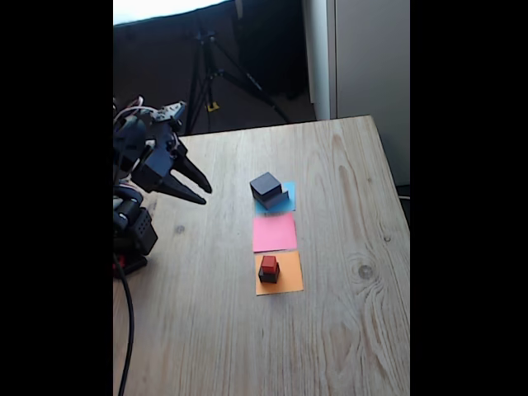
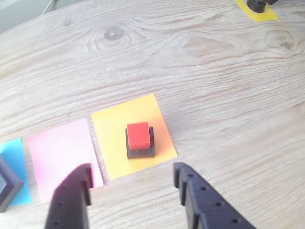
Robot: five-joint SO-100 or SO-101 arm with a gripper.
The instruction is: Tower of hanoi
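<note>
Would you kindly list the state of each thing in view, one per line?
gripper: open, empty, raised off the table.
red cube: stacked on the small black cube.
small black cube: on the orange paper.
black slab: on the grey slab.
grey slab: on the blue paper.
pink paper: bare.

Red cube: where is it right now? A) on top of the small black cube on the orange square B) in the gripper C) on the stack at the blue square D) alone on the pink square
A. In the wrist view the red cube sits on the small black cube, which rests on the orange square; the open gripper hangs near them, holding nothing.
</note>
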